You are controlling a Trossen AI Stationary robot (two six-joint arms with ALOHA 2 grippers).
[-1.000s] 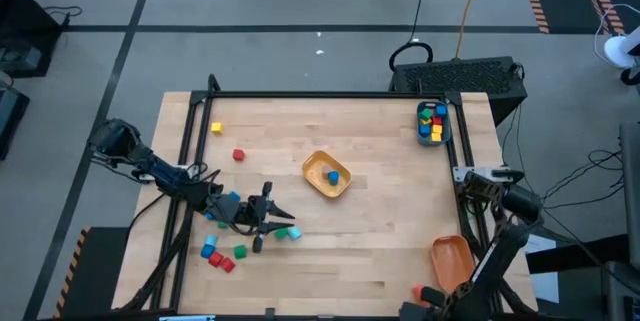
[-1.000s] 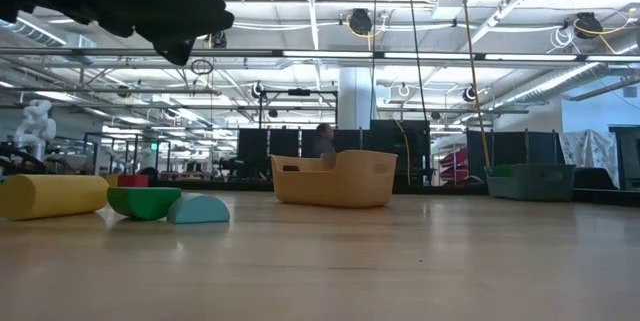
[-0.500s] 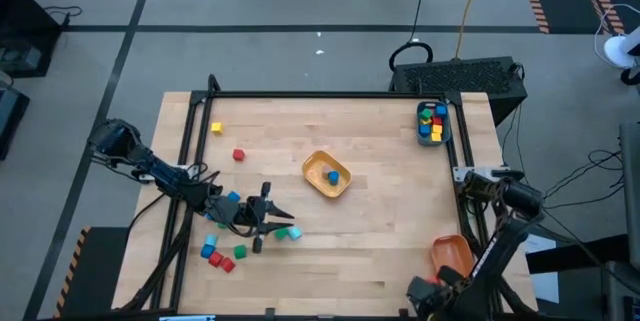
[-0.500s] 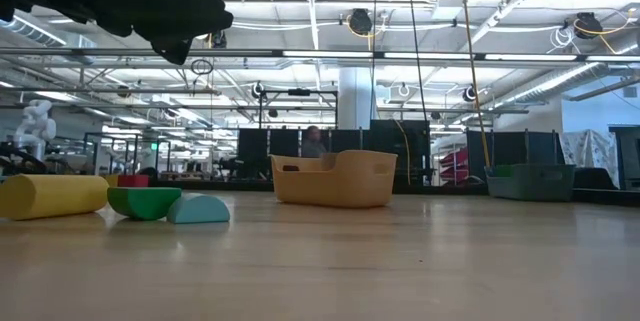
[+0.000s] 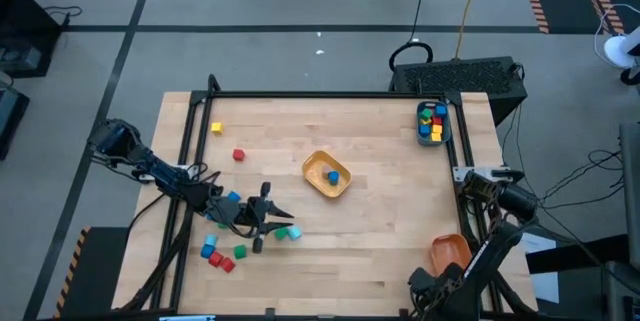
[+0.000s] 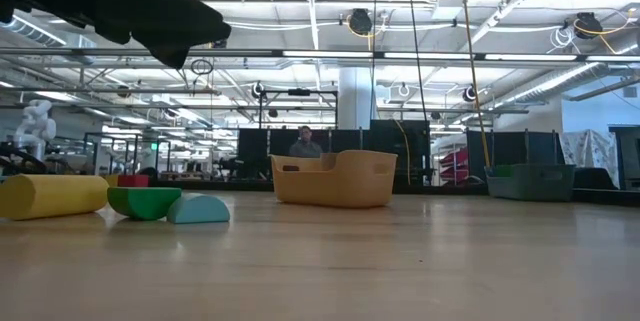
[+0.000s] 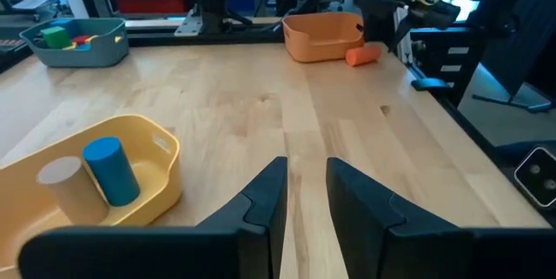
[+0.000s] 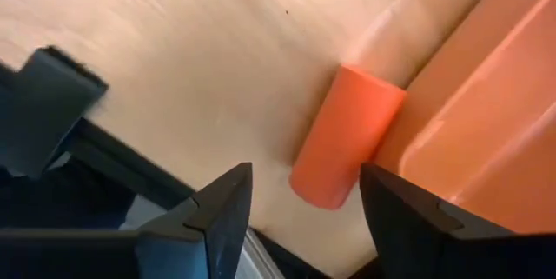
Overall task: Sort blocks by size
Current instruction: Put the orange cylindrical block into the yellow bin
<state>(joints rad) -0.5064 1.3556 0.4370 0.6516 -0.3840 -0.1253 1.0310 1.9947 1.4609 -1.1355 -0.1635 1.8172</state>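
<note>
Since a second ago the right gripper (image 8: 300, 218) has opened: its fingers now stand apart with an orange cylinder (image 8: 346, 136) lying loose on the table between and ahead of them, touching the outer wall of the orange bin (image 8: 486, 131), not inside it. Judgement: this block missed its bin and likely needs regrasping. The right arm has moved forward at the table's near right corner, wrist low beside the bin. The left gripper (image 7: 306, 194) hovers unchanged above the scattered blocks (image 5: 222, 253) near the table's left front, fingers narrowly parted, holding nothing, aimed past the yellow bin (image 7: 165, 153).
</note>
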